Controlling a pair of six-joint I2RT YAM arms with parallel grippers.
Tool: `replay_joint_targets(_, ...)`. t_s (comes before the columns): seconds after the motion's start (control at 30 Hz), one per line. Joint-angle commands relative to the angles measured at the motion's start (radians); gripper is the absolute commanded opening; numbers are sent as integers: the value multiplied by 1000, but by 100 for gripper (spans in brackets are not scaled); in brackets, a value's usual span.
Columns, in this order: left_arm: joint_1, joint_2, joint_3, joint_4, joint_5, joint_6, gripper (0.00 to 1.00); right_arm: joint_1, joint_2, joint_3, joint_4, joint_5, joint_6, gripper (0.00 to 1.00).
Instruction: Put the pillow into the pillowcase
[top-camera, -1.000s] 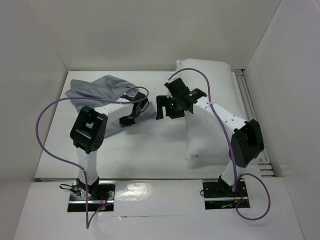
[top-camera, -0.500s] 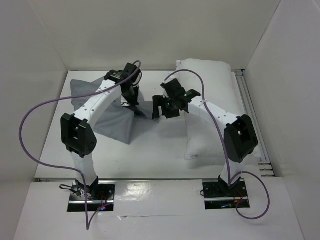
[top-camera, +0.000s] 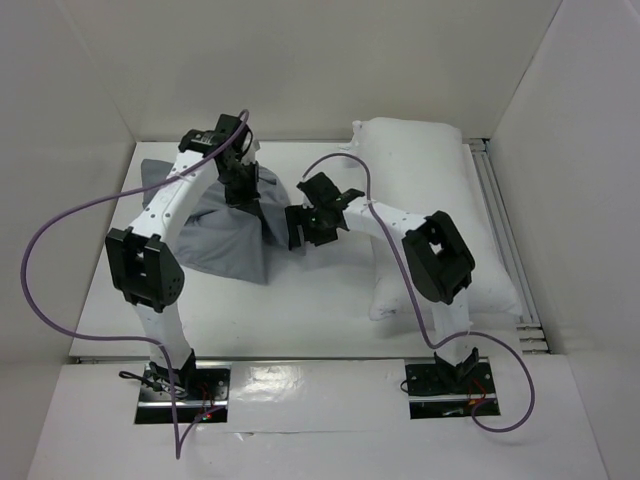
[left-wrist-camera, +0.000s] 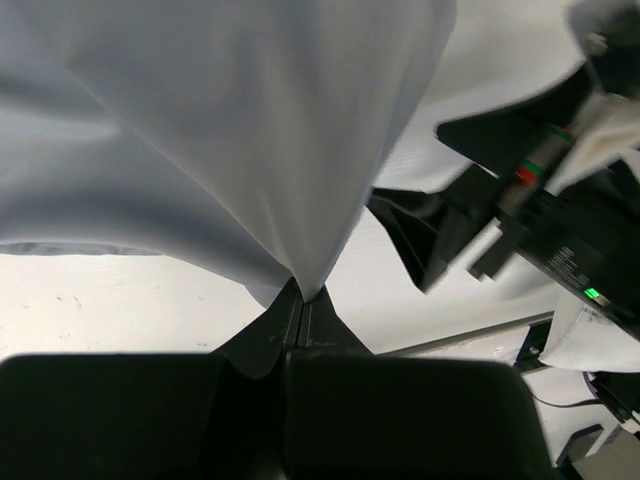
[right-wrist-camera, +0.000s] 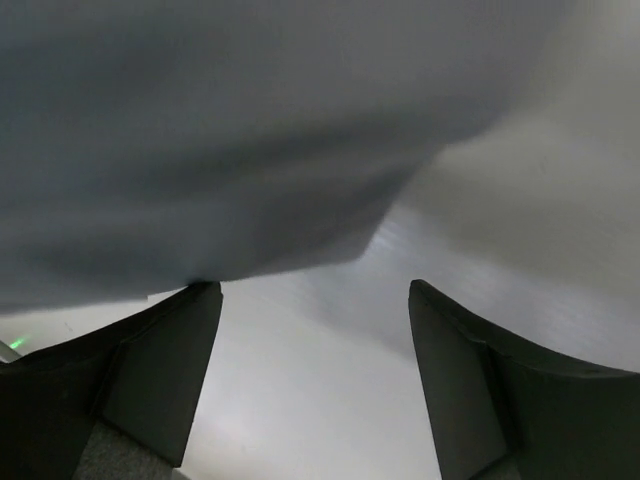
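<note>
Seen from above, the left end effector (top-camera: 243, 187) is clamped on a bunched fold of the grey pillowcase (top-camera: 222, 240). It holds the fold up off the desk (top-camera: 310, 300), so the cloth hangs like a tent. The right end effector (top-camera: 305, 222) sits just beside the pillowcase's right edge with its jaws apart. The white pillow (top-camera: 440, 190) lies along the right side of the desk, wholly outside the case and partly under the right arm (top-camera: 440, 265).

At the left wrist, the left end effector (left-wrist-camera: 300, 300) pinches only a narrow peak of the pillowcase (left-wrist-camera: 230, 130). That hold looks thin, and a sideways tug could likely slide the floppy cloth free.

At the right wrist, the right end effector (right-wrist-camera: 315, 380) gapes with nothing between its jaws, and blurred grey cloth (right-wrist-camera: 250, 150) hangs just above. Closing here might catch both layers and pin the mouth shut instead of spreading it. No view shows the case's opening, and I cannot tell whether these jaws touch the cloth.
</note>
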Motion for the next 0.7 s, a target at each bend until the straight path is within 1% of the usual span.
replay_joint_targets(0.0,10,-61,37,-12,67,25,0,8,60,73,161,-58,-38,82)
replay_joint_targets(0.03,19,-61,37,-12,67,25,0,8,72,84,177,-85,-49,75)
replay_joint_targets(0.07,19,-72,37,-12,67,25,0,8,73,84,203,-133,-49,52)
replay_joint_targets(0.1,19,-72,28,-12,67,25,0,8,73,84,249,-133,-49,38)
replay_joint_targets(0.13,29,-84,28,-12,81,25,0,8,53,55,270,-133,-49,22)
replay_joint_targets(0.17,29,-84,28,-12,81,25,0,8,13,40,284,-133,-49,8)
replay_joint_targets(0.2,29,-96,28,-12,81,25,0,8,-10,26,284,-95,-49,0)
replay_joint_targets(0.23,29,-110,28,-12,81,25,0,8,-38,-5,271,-74,-58,0)
replay_joint_targets(0.3,62,-110,48,-12,72,25,0,8,-145,-51,261,-13,-89,0)
replay_joint_targets(0.33,73,-122,68,-12,62,25,0,8,-188,-107,246,-12,-98,0)
replay_joint_targets(0.37,82,-123,77,-12,50,25,0,8,-229,-133,234,6,-107,0)
replay_joint_targets(0.4,94,-123,86,-24,50,25,0,8,-312,-156,225,6,-123,0)
replay_joint_targets(0.47,95,-135,86,-24,39,25,0,8,-383,-202,176,15,-132,0)
replay_joint_targets(0.53,105,-158,66,-24,30,25,0,17,-471,-216,115,15,-132,0)
replay_joint_targets(0.6,96,-172,57,-24,30,25,0,17,-521,-226,102,5,-112,0)
replay_joint_targets(0.67,96,-149,57,18,30,25,0,17,-552,-226,88,5,-97,0)
